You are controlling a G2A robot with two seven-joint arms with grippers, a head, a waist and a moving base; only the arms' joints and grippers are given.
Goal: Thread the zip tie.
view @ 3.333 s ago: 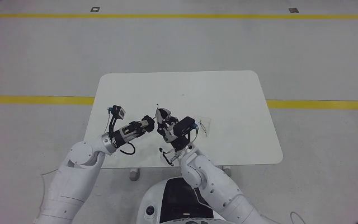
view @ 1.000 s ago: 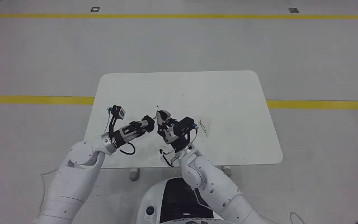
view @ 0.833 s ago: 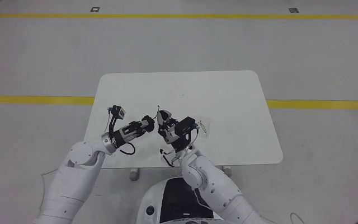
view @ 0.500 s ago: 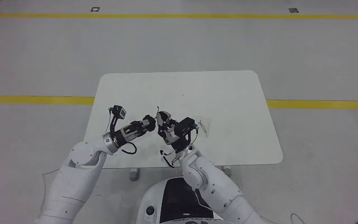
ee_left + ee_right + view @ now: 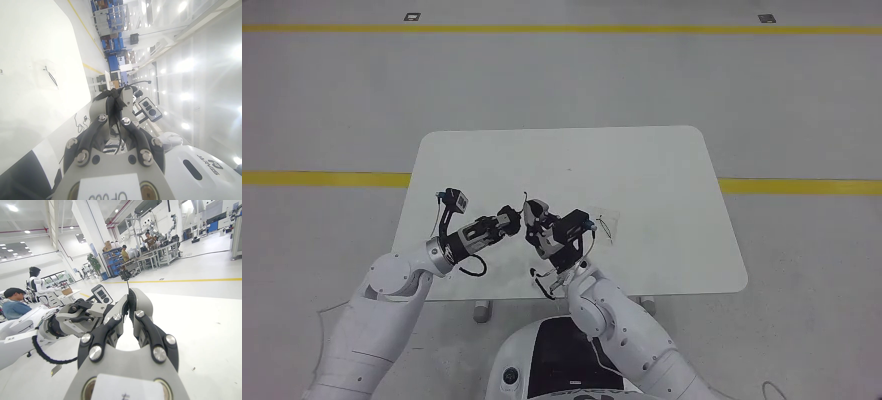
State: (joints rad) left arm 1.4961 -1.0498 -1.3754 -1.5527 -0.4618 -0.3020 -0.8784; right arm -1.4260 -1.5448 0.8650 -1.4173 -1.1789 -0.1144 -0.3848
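Note:
A thin black zip tie [image 5: 524,195] is held above the near left part of the white table [image 5: 642,170]. My right gripper [image 5: 129,306] is shut on the strand, which rises straight out of its pads [image 5: 127,285]. My left gripper [image 5: 112,103] has its pads closed on a thin part of the zip tie [image 5: 111,92]. In the top view the left gripper [image 5: 510,221] and the right gripper [image 5: 531,213] meet tip to tip, almost touching. The joint between the tie's two ends is hidden by the fingers.
A clear plastic bag [image 5: 604,224] with another black tie in it lies flat on the table just right of the grippers, and the same bag [image 5: 47,73] is seen from the left wrist. The table's near edge [image 5: 542,296] is close below the arms.
My left gripper has stayed where it was. The right arm and the zip tie it holds have barely moved.

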